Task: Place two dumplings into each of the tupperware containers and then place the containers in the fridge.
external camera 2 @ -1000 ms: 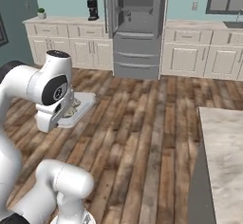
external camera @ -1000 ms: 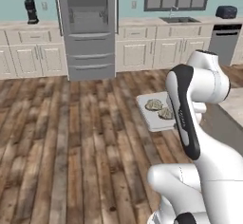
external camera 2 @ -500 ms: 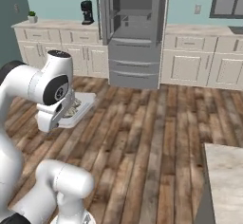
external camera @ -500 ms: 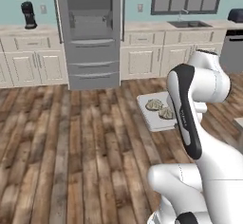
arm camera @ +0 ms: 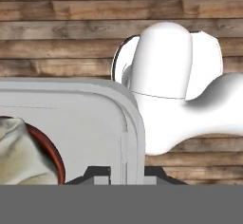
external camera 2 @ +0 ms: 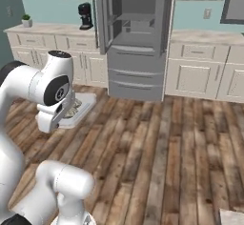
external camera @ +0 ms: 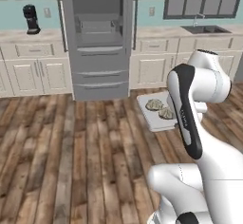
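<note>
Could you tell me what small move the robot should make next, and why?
Probably keep driving toward the fridge. The end effector is shut on the rim of the container, which holds two dumplings, and the fridge stands open across the wooden floor.

Container [arm camera: 90, 123] rim in gripper [arm camera: 124, 171], dumpling [arm camera: 19, 154] inside

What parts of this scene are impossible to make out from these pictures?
- Gripper: hand view, fingertips cut off by the bottom edge.
- Container: left base view, right end hidden behind the arm.
- Dumplings: right base view, mostly hidden by the arm.
- Fridge: both base views, top cut off.
</note>
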Available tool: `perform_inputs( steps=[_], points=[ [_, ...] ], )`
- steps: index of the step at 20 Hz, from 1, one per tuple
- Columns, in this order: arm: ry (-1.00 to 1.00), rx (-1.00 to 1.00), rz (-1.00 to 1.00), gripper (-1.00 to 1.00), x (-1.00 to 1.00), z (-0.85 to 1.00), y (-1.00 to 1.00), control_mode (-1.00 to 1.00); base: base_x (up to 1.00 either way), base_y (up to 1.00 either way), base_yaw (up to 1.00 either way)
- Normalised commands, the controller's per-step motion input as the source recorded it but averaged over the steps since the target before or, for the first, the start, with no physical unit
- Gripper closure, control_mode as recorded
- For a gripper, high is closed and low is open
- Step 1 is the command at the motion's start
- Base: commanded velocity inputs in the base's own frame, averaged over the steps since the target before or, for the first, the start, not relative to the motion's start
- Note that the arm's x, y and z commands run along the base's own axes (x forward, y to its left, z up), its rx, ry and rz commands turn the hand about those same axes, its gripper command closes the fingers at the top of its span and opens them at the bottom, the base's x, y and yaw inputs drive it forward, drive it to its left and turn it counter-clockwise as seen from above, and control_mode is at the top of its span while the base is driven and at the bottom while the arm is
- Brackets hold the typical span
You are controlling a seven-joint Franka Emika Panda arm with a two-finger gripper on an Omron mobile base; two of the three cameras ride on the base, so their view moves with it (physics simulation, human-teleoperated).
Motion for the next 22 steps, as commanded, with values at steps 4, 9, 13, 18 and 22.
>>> perform_inputs(
  steps=[4, 9, 13, 18, 22],
  points=[
    [0.0, 0.0, 0.0, 1.0, 0.0, 0.0, 0.0, 1.0, 1.0, 0.17, 0.04],
    [0.0, 0.0, 0.0, 1.0, 0.0, 0.0, 0.0, 1.0, 1.0, 0.34, 0.0],
    [0.0, 0.0, 0.0, 1.0, 0.0, 0.0, 0.0, 1.0, 1.0, 0.47, 0.0],
    [0.0, 0.0, 0.0, 1.0, 0.0, 0.0, 0.0, 1.0, 1.0, 0.15, 0.0],
    [0.0, 0.0, 0.0, 1.0, 0.0, 0.0, 0.0, 1.0, 1.0, -0.02, -0.06]
  ],
)
